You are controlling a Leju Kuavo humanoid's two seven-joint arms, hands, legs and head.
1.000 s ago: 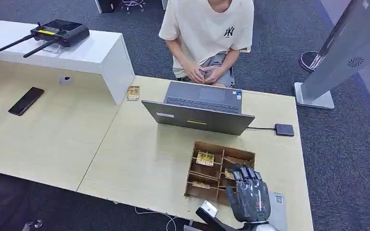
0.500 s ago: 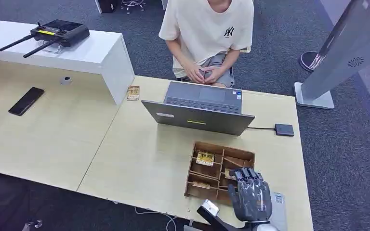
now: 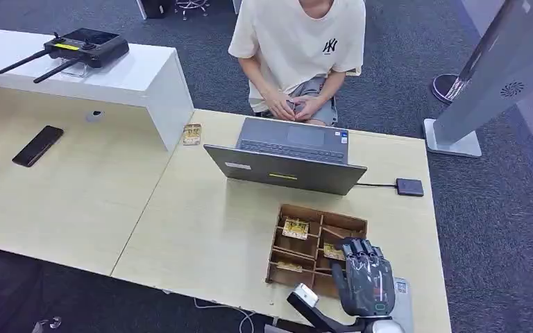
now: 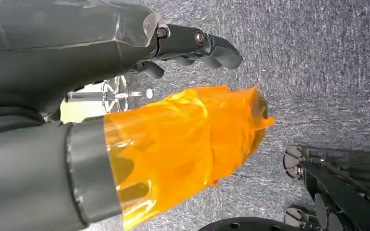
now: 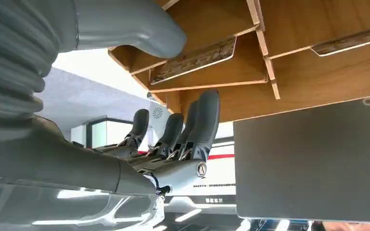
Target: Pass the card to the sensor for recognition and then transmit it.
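Three cards in wooden tray; right robot hand over tray, empty

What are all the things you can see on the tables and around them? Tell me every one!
Tables: two, pale wood, side by side.
Wooden box: one, brown, with compartments, near the front edge of the right table.
Cards: several, yellowish, in the box's compartments; one more by the white shelf.
Laptop: one, grey, open toward the person.
Small device: one, dark, cabled to the laptop.
White shelf: one, on the left table.
Remote controller: one, black, with antennas, on the shelf.
Phone: one, black, on the left table.
Stand: one, grey, on the carpet at right.
Person: one, cream shirt, seated behind the laptop.
Right hand: dark grey, above the box, fingers apart.
Left hand: over the carpet, orange film on it.
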